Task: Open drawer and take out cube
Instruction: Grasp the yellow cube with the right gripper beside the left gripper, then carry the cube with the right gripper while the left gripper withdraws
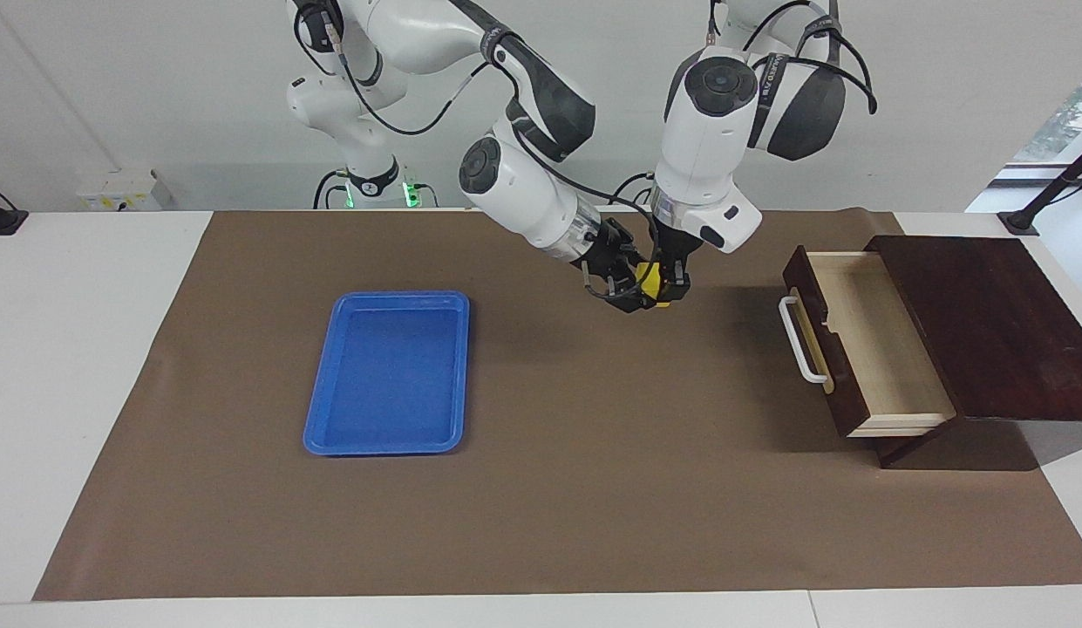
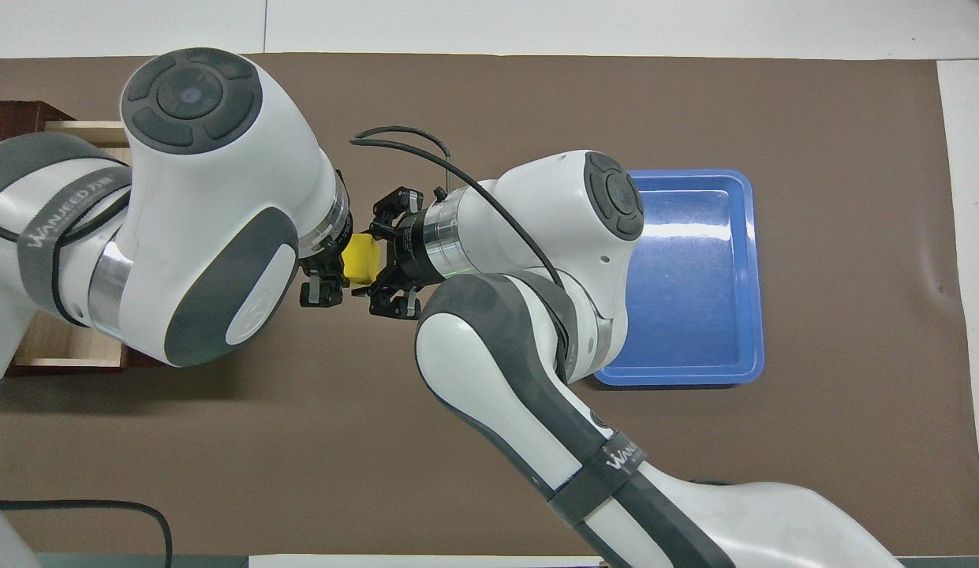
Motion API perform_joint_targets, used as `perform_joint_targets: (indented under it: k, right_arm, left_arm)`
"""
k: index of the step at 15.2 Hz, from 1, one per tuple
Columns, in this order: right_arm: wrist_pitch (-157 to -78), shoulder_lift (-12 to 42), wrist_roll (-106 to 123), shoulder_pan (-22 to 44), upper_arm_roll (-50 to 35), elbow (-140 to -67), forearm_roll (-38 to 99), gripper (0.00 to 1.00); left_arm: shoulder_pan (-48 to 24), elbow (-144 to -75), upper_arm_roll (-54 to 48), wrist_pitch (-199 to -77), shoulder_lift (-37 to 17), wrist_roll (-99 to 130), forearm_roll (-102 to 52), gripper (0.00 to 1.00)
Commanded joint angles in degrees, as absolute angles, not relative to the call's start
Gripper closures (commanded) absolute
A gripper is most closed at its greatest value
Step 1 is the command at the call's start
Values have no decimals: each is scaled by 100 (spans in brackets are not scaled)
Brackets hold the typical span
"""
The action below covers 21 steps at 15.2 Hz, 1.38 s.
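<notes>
In the facing view the drawer (image 1: 863,344) stands pulled out of its dark wooden box (image 1: 985,323) at the left arm's end of the table, its pale inside bare, while the yellow cube (image 1: 652,283) hangs in the air over the brown mat (image 1: 593,488), between the box and the blue tray (image 1: 390,373); the left gripper (image 1: 671,283) comes down on it from above and grips it tight, and the right gripper (image 1: 632,292) reaches in slantwise from the tray's side with its fingers drawn in around the cube, though whether they press on it I cannot tell. In the overhead view the cube (image 2: 361,259) shows as a narrow yellow strip between the left gripper (image 2: 325,268) and the right gripper (image 2: 383,264), both close against it. This looks like a handover, probably toward the tray (image 2: 694,276): to do it well, the left gripper should let go only once the right has a square, firm hold on two flat faces, then draw straight up so it does not twist the cube or knock it loose
</notes>
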<state>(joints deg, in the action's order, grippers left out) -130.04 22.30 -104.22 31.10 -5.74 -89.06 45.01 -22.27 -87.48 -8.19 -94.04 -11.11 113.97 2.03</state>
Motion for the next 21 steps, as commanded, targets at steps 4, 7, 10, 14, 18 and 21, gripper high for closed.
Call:
perform_joint_targets:
  k: [4, 7, 10, 14, 18, 21]
  right_arm:
    - [-12885, 2057, -10310, 3015, -633, -9105, 4438, 100]
    - [-12858, 2057, -10230, 2953, -633, -9097, 4438, 100]
    - [-12832, 2057, -10230, 2944, -633, -9088, 4438, 100]
    - [-12481, 2074, -10230, 2725, -633, -8921, 4421, 100]
    - [-12322, 2100, -10222, 2514, -633, -8815, 4421, 100]
    - [-12287, 2101, -10187, 2408, -633, -8815, 4403, 100]
  left_arm:
    - [-2303, -8675, -738, -9519, -1125, 11479, 290, 91]
    - [-2268, -8631, -738, -9501, -1116, 11461, 255, 0]
    - [-2241, -8604, -695, -9422, -1090, 11417, 264, 0]
    - [-1944, -8753, -677, -9510, -985, 10918, 281, 0]
    - [-1390, -9428, -668, -9921, -722, 10259, 299, 0]
    - [-1134, -10149, -642, -10378, -432, 9757, 351, 0]
